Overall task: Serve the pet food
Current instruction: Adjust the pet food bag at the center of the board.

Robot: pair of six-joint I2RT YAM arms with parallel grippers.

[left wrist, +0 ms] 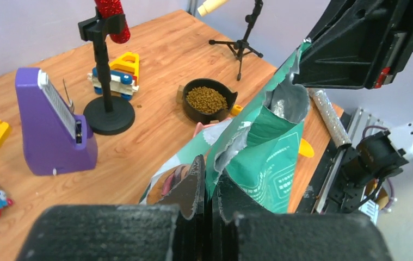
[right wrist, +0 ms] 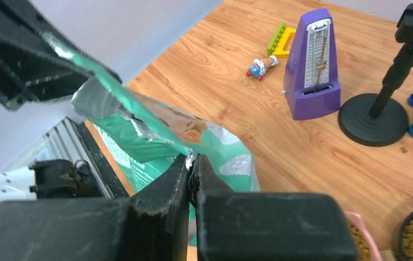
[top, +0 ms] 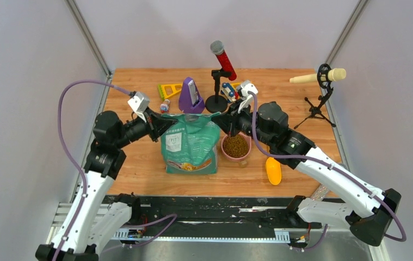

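Observation:
A teal-green bag [top: 190, 144] with a white label stands upright mid-table, its torn top open. My left gripper [top: 163, 124] is shut on the bag's top left edge; in the left wrist view its fingertips [left wrist: 208, 171] pinch the teal foil. My right gripper [top: 231, 122] is shut on the top right edge, and the right wrist view shows the bag's silver lining between its tips [right wrist: 191, 160]. Brown pet food [top: 236, 145] fills a pink bowl [top: 226, 154] just right of the bag. More kibble lies in a black bowl [left wrist: 207, 99].
A yellow scoop [top: 273, 170] lies on the table right of the pink bowl. Behind the bag stand a purple metronome [top: 191, 95], a red microphone on a black stand [top: 223, 60], yellow toys [top: 168, 89] and a cream microphone on a tripod [top: 318, 77].

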